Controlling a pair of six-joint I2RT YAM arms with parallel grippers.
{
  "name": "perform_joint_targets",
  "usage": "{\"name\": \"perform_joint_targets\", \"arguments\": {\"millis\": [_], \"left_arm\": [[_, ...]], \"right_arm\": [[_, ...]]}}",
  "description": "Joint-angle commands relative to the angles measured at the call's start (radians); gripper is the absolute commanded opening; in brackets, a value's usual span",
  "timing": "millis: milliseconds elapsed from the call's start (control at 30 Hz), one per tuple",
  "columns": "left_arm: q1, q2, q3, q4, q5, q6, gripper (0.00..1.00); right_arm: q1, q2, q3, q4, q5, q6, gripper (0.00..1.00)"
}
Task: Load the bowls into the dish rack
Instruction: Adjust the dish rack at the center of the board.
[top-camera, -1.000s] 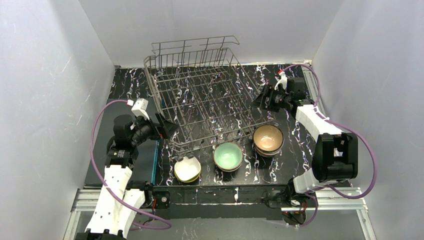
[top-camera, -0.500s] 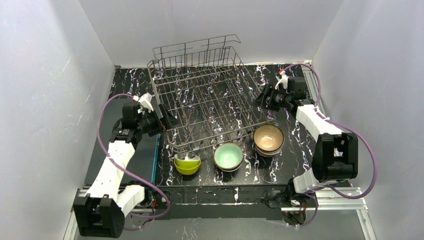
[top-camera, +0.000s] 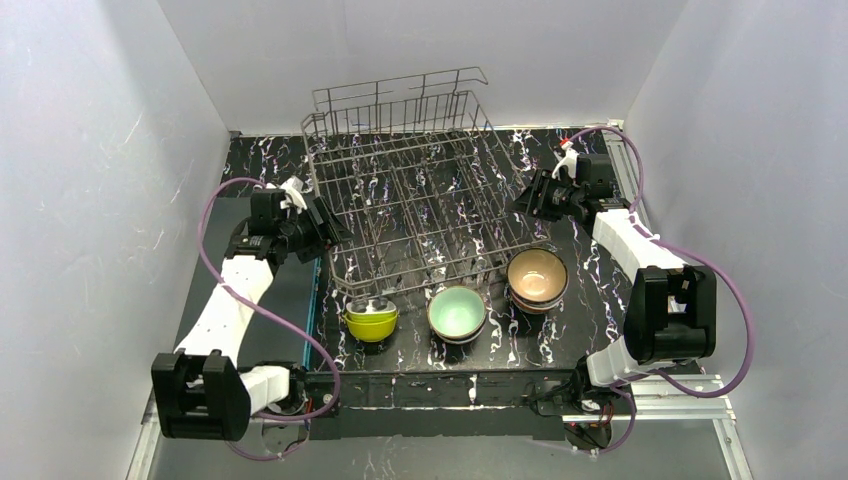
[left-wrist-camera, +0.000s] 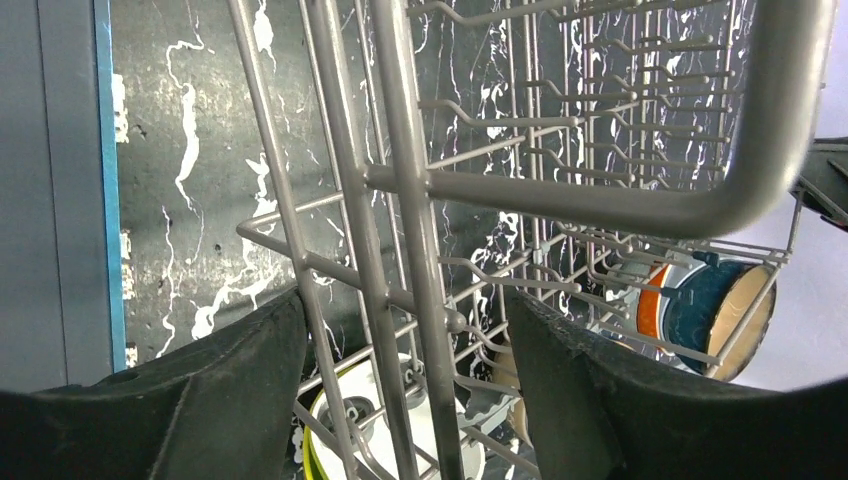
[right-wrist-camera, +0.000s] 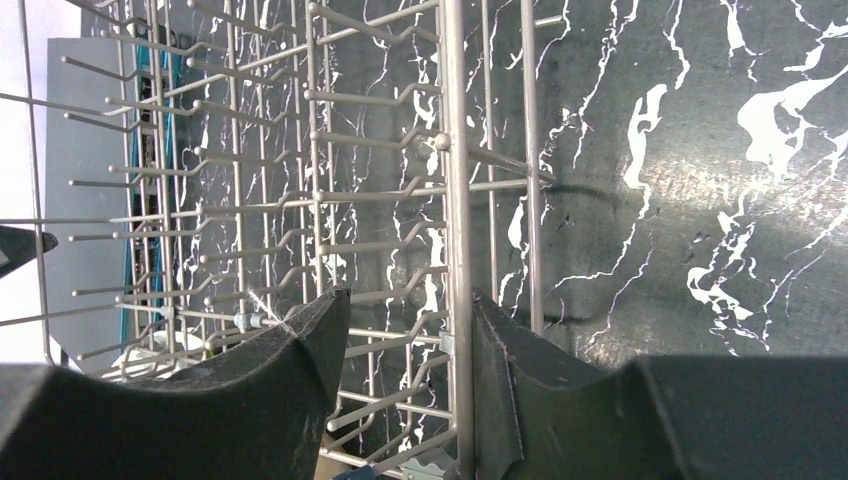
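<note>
**Large grey wire dish rack (top-camera: 420, 215) straddled on both sides**

Set toward the marbled table's (top-camera: 600, 305) far edge, its near-left corner overhangs a yellow-green bowl (top-camera: 371, 322). A mint bowl (top-camera: 456, 313) and stacked tan bowls (top-camera: 537, 277) line the near edge. The left gripper (top-camera: 335, 233) and right gripper (top-camera: 520, 204) flank it, jaws parted around side wires.

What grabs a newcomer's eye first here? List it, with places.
The big wire dish rack fills the middle of the black marbled table, with the left gripper and right gripper each straddling a side wire, jaws open. Along the near edge sit a yellow-green bowl at the rack's near-left corner, a mint bowl, and a tan-lined stack of bowls.
</note>
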Motion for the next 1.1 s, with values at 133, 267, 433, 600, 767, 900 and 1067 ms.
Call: {"name": "perform_joint_targets", "arguments": {"millis": [133, 267, 433, 600, 767, 900, 1067], "left_arm": [[-0.016, 0.080, 0.186, 0.214, 0.128, -0.013, 0.59], [-0.016, 0.164, 0.250, 0.205, 0.156, -0.005, 0.59], [-0.017, 0.229, 0.287, 0.219, 0.175, -0.008, 0.61], [-0.018, 0.276, 0.312, 0.233, 0.181, -0.008, 0.65], [-0.017, 0.312, 0.336, 0.193, 0.162, 0.013, 0.74], [-0.017, 0.325, 0.341, 0.133, 0.101, 0.039, 0.82], [-0.017, 0.342, 0.370, 0.034, -0.002, 0.065, 0.90]], "right_arm": [[0.014, -0.018, 0.061, 0.022, -0.038, 0.020, 0.43], [0.015, -0.020, 0.071, 0.022, -0.028, 0.022, 0.41], [0.015, -0.026, 0.080, 0.019, -0.021, 0.025, 0.41], [0.014, -0.025, 0.085, 0.018, -0.013, 0.026, 0.45], [0.014, -0.020, 0.090, 0.025, -0.017, 0.034, 0.51], [0.015, -0.027, 0.092, 0.023, -0.012, 0.038, 0.59], [0.014, -0.037, 0.098, 0.013, -0.006, 0.039, 0.68]]}}
